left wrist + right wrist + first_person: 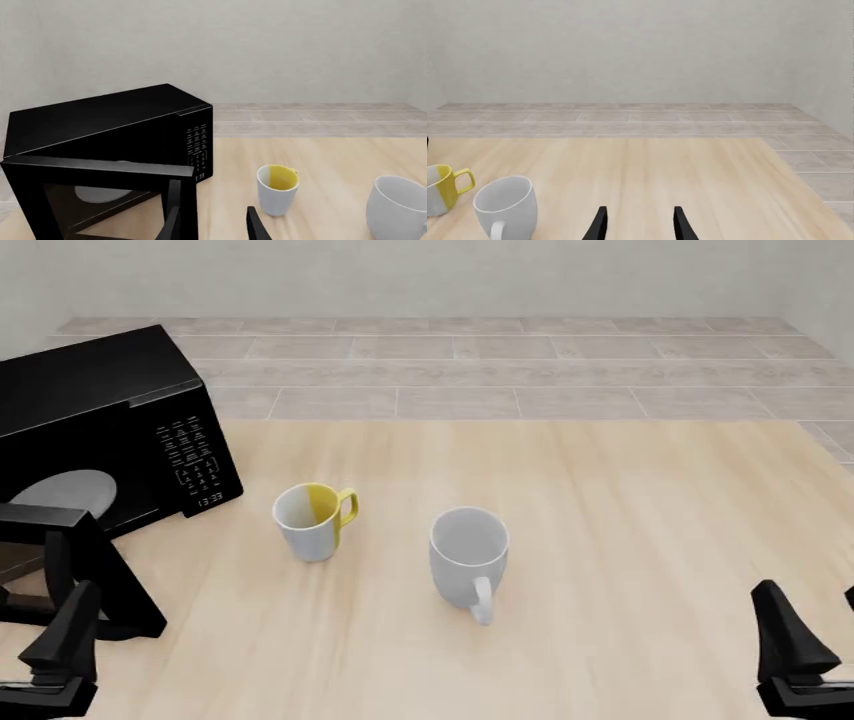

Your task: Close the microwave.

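The microwave [94, 390] is a glossy black box at the table's far left, its keypad and clock facing right. Its door [74, 560] stands swung open toward my side, and the cavity with a pale turntable shows behind it. The left wrist view shows the microwave [107, 120] and, close up, the open door [100, 172]. My left gripper [54, 645] sits just in front of the door's free edge, open [213, 227], with one finger overlapping the door's edge in the wrist view. My right gripper [817, 645] hangs open at the near right [639, 227], holding nothing.
A white mug with a yellow inside [311, 520] stands just right of the microwave. A plain white mug [470, 552] stands at the table's middle. Both mugs appear in the wrist views [277, 189] [506, 206]. Tiled floor and a wall lie beyond the table's far edge.
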Available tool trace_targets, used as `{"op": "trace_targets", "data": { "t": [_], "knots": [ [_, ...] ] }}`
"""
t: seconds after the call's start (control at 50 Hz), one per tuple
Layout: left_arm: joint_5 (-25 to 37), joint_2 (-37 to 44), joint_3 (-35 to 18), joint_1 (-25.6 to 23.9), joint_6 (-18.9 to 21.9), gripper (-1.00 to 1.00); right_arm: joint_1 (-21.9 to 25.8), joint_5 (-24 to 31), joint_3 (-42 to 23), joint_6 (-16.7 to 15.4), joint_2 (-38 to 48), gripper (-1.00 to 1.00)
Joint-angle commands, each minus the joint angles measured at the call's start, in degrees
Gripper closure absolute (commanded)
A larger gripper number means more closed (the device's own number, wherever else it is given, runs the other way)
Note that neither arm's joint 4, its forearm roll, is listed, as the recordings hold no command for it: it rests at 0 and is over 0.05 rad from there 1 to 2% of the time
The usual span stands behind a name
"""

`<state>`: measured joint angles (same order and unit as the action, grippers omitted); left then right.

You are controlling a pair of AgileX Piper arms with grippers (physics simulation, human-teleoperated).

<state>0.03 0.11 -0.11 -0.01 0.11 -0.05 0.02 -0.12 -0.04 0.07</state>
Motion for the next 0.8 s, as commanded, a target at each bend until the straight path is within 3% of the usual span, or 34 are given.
{"op": "trace_targets", "data": {
  "t": [0.02, 0.3, 0.48, 0.56, 0.64, 0.74, 0.78, 0.8],
  "knots": [
    [-0.46, 0.46, -0.15, 0.22, 0.83, -1.0, 0.21, 1.13, -1.85, -0.11, 0.11, -1.0],
    [-1.26, 1.07, 0.08, 1.98, 1.07, -1.0, 0.65, 0.38, -0.89, -0.99, -0.05, -1.0],
    [-6.92, 7.94, 0.09, 4.2, 1.09, -1.0, 1.29, -0.53, -0.01, -1.01, -0.05, -1.0],
    [-19.72, 23.27, 0.11, 5.83, 1.16, -1.0, 1.89, -0.84, -0.03, -1.16, -0.05, -1.0],
    [-25.65, 31.0, 0.11, 5.04, 0.61, -1.0, 2.45, -1.3, 0.07, -0.96, -0.06, -1.0],
    [-35.47, 40.49, 0.11, 8.18, 3.23, -1.0, 2.92, -1.32, 0.09, -1.03, -0.06, -1.0],
    [-40.16, 46.11, 0.11, 8.12, 2.36, -1.0, 3.14, -1.41, 0.1, -1.1, -0.06, -1.0],
    [-39.66, 45.41, 0.11, 7.97, 2.41, -1.0, 3.21, -1.37, 0.1, -1.01, -0.06, -1.0]
  ]
}}
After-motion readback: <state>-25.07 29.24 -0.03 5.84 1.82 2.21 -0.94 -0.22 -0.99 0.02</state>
